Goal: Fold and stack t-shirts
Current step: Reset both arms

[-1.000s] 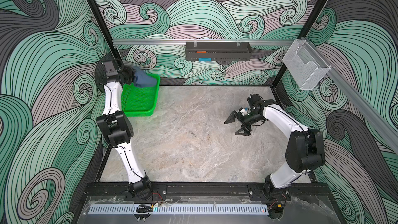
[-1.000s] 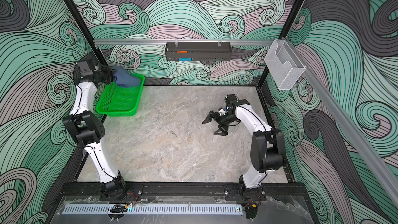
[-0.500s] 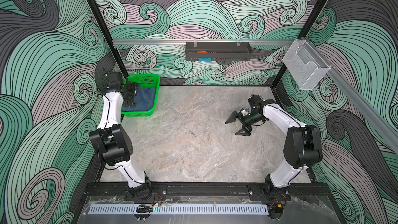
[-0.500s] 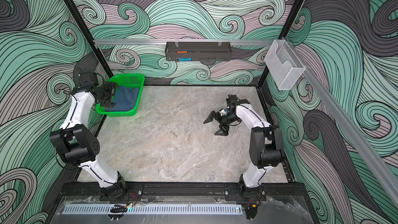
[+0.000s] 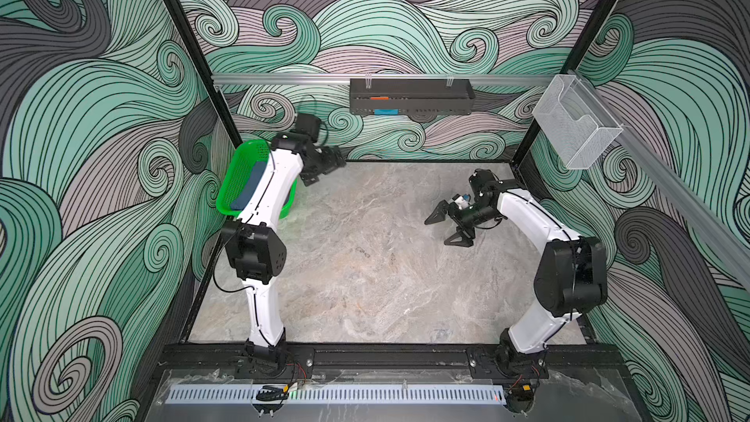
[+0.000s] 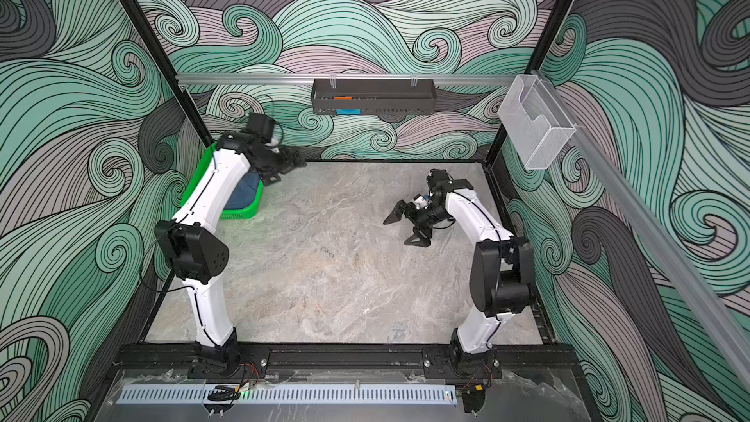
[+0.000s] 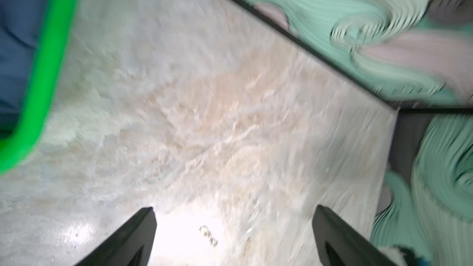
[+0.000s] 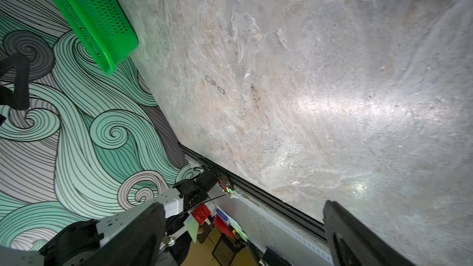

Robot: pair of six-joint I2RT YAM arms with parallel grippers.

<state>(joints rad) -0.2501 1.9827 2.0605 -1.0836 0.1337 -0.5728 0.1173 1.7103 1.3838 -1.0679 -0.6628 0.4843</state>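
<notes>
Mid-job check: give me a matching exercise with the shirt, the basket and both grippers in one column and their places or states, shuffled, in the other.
1. slate-blue cloth t-shirt
2. green perforated plastic basket
3. left gripper
4. right gripper

A. open, above the grey marbled table's right half
B. at the table's far left corner
C. lying inside the basket
D. open, above the table just beside the basket

Pairs: 1-C, 2-B, 3-D, 4-A.

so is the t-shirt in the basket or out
In: the blue t-shirt lies inside the green basket, partly hidden by the left arm.
</notes>
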